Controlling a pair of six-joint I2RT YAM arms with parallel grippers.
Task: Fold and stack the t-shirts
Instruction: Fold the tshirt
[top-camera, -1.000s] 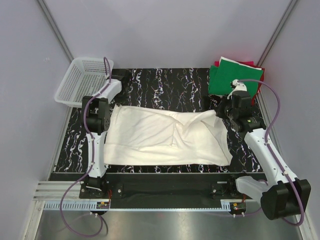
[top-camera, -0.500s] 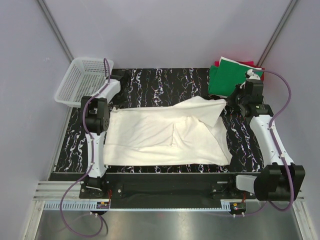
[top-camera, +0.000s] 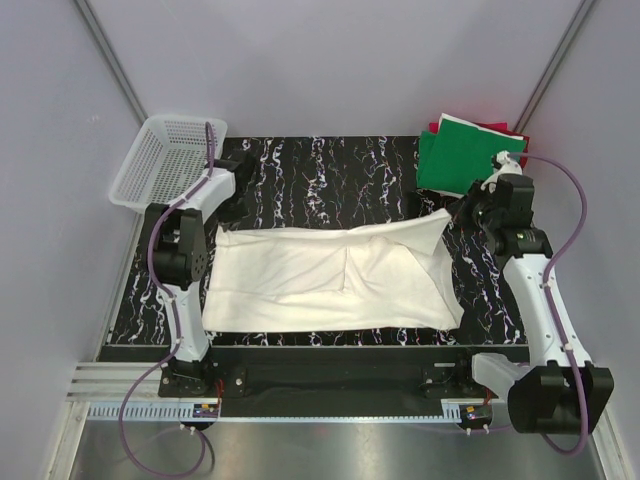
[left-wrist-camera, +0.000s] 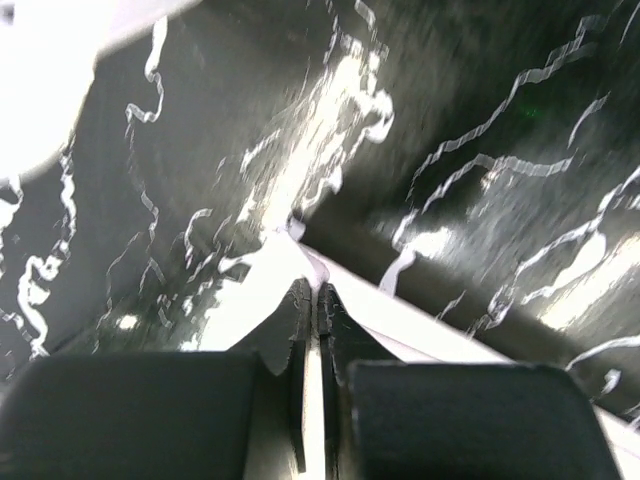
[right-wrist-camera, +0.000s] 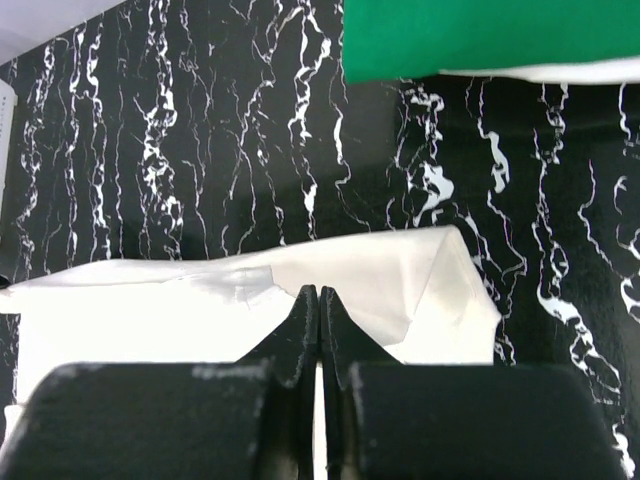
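Marbled table (top-camera: 340, 170) bears cream t-shirt (top-camera: 300, 280); coloured t-shirts (top-camera: 460, 150); basket (top-camera: 165, 160)

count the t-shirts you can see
4: a cream-white t-shirt spread in the middle, a folded green t-shirt at the far right corner, a white and a red t-shirt beneath it. More may be hidden in that stack.

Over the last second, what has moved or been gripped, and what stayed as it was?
The left gripper closed on the far left corner of the cream-white t-shirt. The right gripper, already shut on the far right corner, pulled it rightward, drawing the bunched far edge out straight. The folded green t-shirt and the basket stayed put.
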